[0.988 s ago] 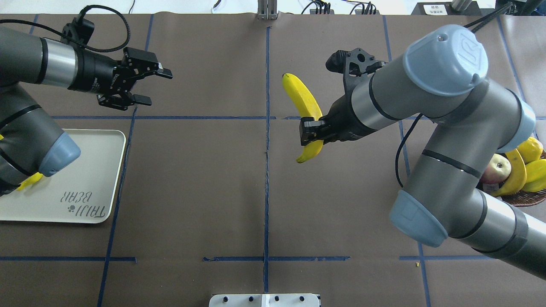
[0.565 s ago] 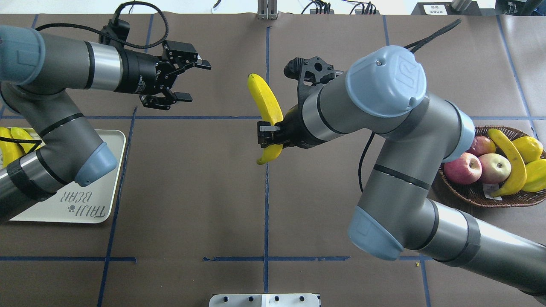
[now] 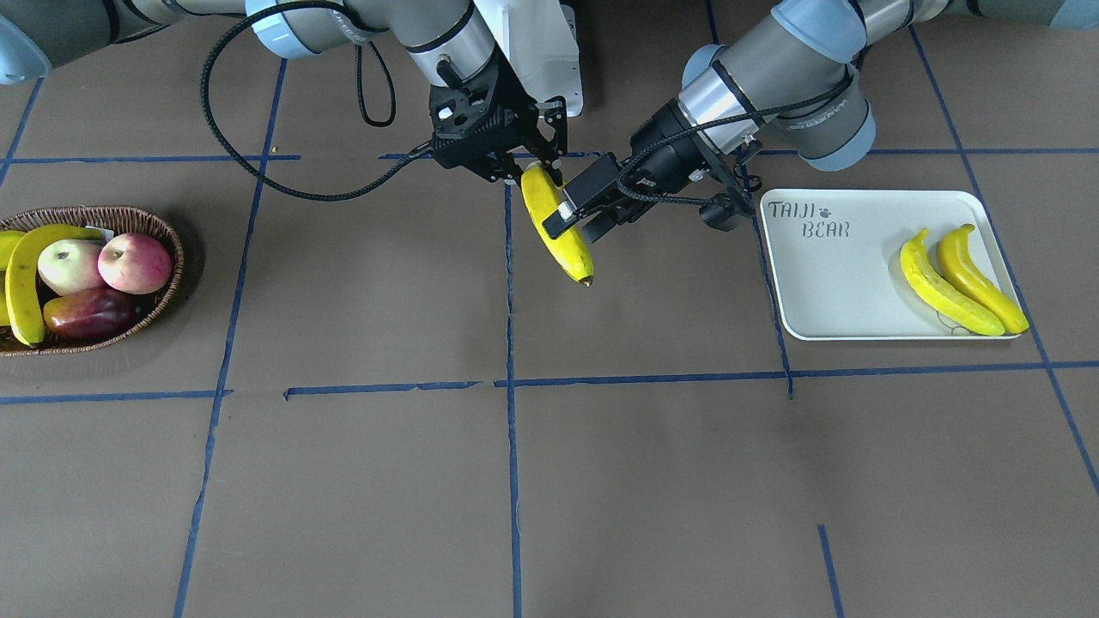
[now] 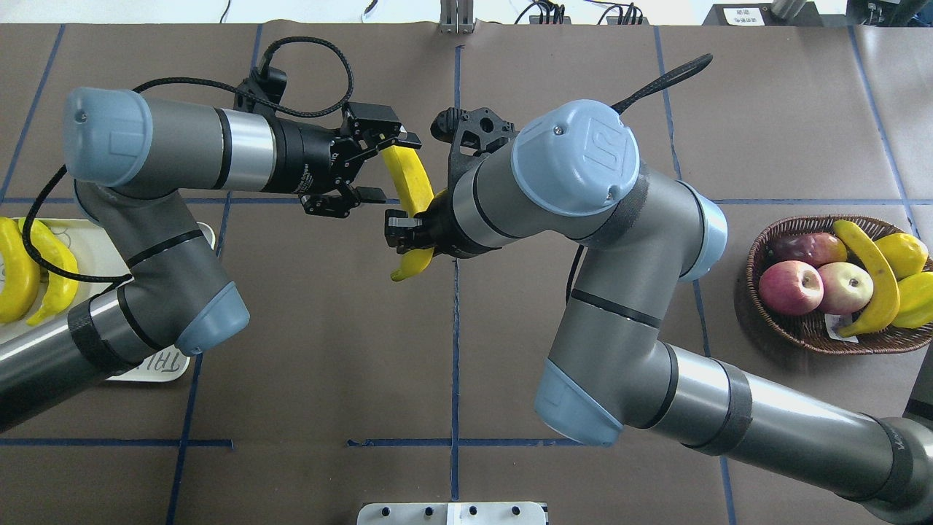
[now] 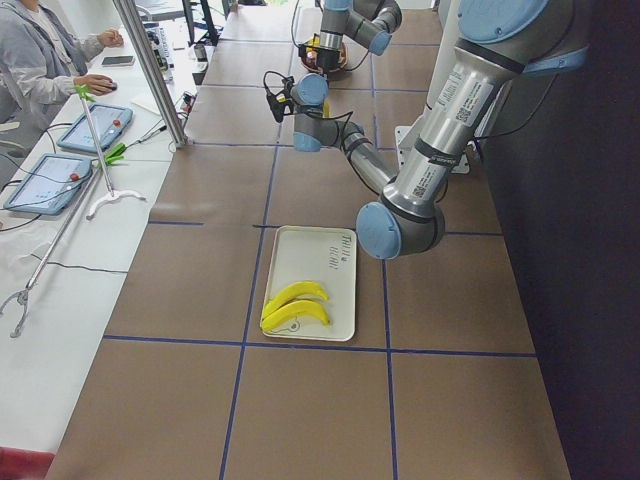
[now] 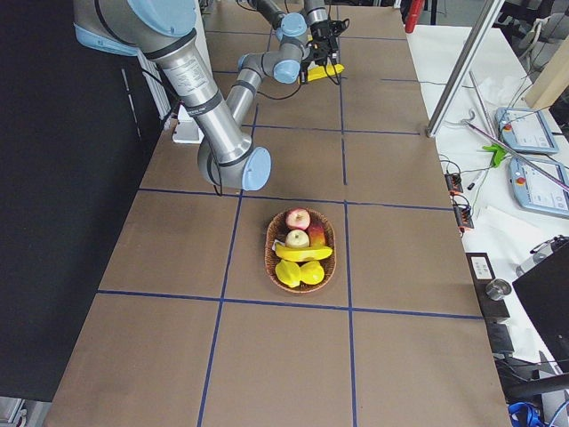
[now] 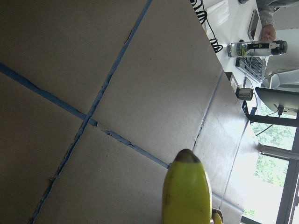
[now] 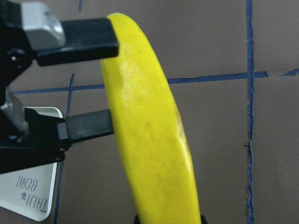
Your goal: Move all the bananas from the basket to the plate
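Currently the transfer stands about half complete. Two bananas (image 3: 940, 296) lie side by side on the plate (image 3: 824, 283), well behind the left gripper (image 4: 390, 166), back along its own arm.

A third banana (image 4: 412, 182) is aloft between the two tools. The right gripper (image 4: 412, 233) is pinched on it near one end, with the short tip protruding past the jaws. The left gripper's fingers (image 8: 77, 41) are spread, one on each side of the banana's other half and clear of the skin. They are not pressing on it.

Judgement: a hand-over is under way and not yet concluded.

The fourth banana (image 4: 871, 277) lies in the wicker basket (image 4: 802, 339), far behind the right gripper, among apples (image 4: 791, 288) and yellow-green fruit (image 4: 904, 255).

Outstanding: complete the hand-over, set that banana on the plate, then fetch the last one.
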You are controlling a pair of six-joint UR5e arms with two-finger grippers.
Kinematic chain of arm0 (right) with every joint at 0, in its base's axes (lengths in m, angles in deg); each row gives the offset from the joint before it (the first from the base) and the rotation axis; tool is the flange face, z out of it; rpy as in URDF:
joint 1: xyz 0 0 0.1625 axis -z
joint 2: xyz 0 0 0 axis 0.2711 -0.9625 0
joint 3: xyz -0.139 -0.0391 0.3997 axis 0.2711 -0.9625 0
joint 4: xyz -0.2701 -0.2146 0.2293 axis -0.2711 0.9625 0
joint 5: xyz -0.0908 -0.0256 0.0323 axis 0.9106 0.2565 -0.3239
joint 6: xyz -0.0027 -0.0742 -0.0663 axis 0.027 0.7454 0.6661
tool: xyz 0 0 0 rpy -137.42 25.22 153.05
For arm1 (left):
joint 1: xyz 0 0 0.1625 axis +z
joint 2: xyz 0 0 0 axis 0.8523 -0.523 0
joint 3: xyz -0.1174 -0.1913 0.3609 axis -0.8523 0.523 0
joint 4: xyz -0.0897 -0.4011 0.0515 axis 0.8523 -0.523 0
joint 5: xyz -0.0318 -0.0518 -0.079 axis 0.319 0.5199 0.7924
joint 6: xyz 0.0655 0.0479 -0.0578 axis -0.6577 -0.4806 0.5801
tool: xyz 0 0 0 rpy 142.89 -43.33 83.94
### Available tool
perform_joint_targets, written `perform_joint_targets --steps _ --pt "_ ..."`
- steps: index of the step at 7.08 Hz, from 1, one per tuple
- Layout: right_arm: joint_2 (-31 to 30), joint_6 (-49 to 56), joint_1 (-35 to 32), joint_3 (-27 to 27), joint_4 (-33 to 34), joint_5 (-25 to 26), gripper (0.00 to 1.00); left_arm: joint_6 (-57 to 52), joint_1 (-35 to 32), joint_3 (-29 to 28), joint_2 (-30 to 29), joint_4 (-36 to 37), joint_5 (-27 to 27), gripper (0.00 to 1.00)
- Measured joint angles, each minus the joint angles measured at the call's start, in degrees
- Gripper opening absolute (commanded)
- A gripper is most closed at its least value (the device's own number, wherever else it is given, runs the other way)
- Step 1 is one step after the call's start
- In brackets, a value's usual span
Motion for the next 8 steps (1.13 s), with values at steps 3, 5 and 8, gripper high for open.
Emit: perform_joint_targets --steps 3,5,8 --pt "0.1 -0.1 0.3 0.0 0.0 0.0 0.02 0.0 0.5 0.0 -0.1 0.4 -1.0 0.52" --pt "0.1 -0.1 0.5 0.0 0.0 0.0 0.02 0.0 0.7 0.1 -0.3 0.4 -1.3 0.52" --pt "0.1 0.0 0.6 0.0 -0.1 0.0 0.14 0.0 0.8 0.1 -0.3 0.4 -1.3 0.0"
